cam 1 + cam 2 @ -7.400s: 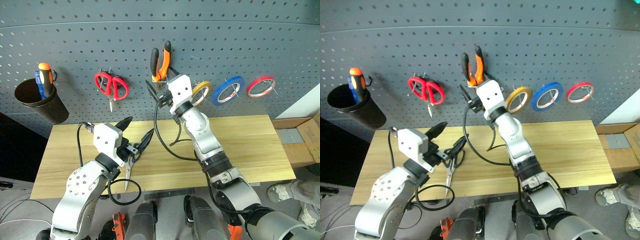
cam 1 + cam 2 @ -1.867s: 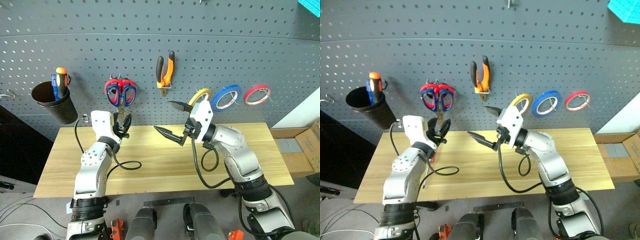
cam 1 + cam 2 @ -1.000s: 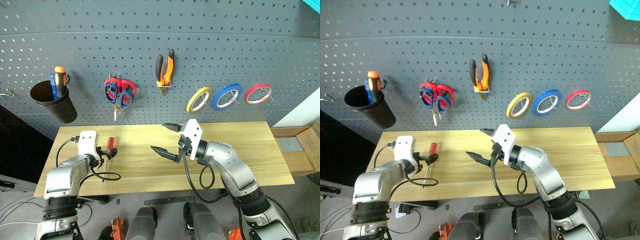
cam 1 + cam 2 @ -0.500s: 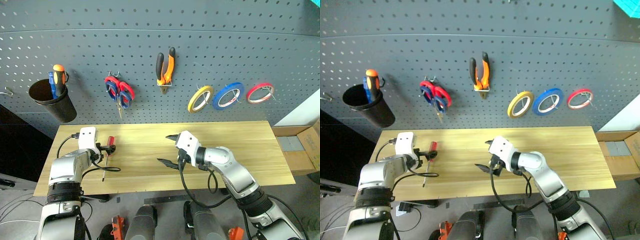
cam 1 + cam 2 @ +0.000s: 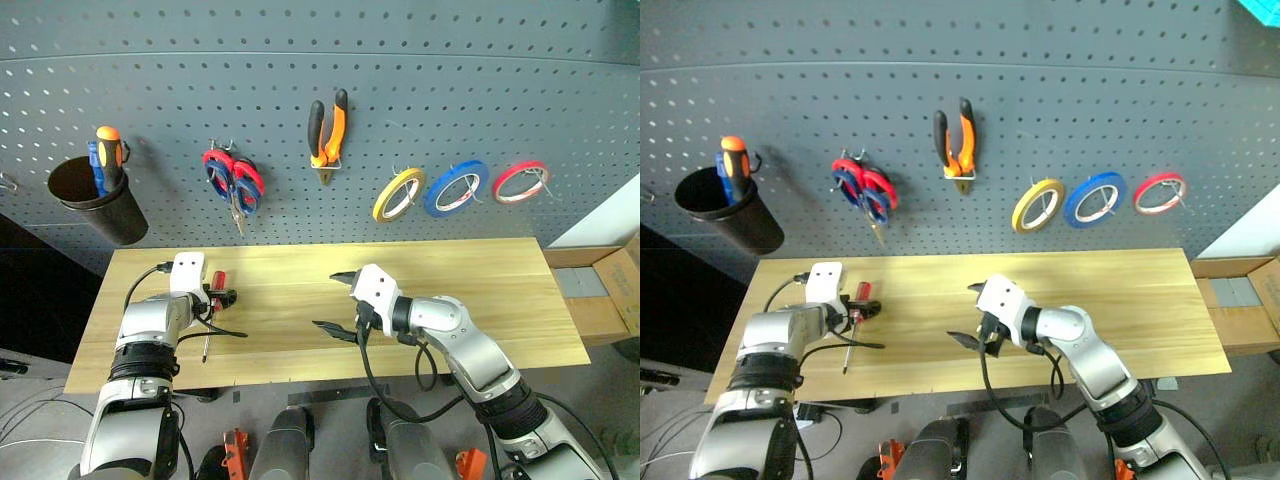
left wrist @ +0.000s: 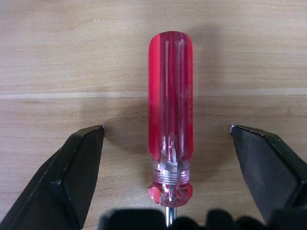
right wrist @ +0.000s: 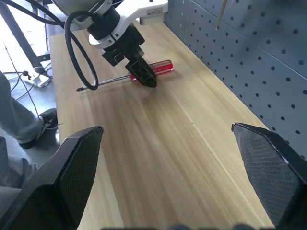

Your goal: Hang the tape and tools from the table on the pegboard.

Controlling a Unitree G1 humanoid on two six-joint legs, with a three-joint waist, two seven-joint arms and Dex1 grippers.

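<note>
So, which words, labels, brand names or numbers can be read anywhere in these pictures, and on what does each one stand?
No text can be read.
A white label on the left tool's mount: print too small to read.
Faint moulded marks on the red screwdriver handle: not legible.
Pegboard, tapes and hung tools: no visible writing.

My two head eyes look forward and down from above the table (image 5: 480,270), facing the pegboard (image 5: 420,90); both take in the same scene, the right eye slightly offset. My left wrist camera sits very close above the tabletop, looking along its fingers at the screwdriver (image 6: 170,124). My right wrist camera looks along the table, near level, with the pegboard at one side; it shares the screwdriver (image 7: 151,68) and my left gripper (image 7: 141,72) with the head views.
</note>
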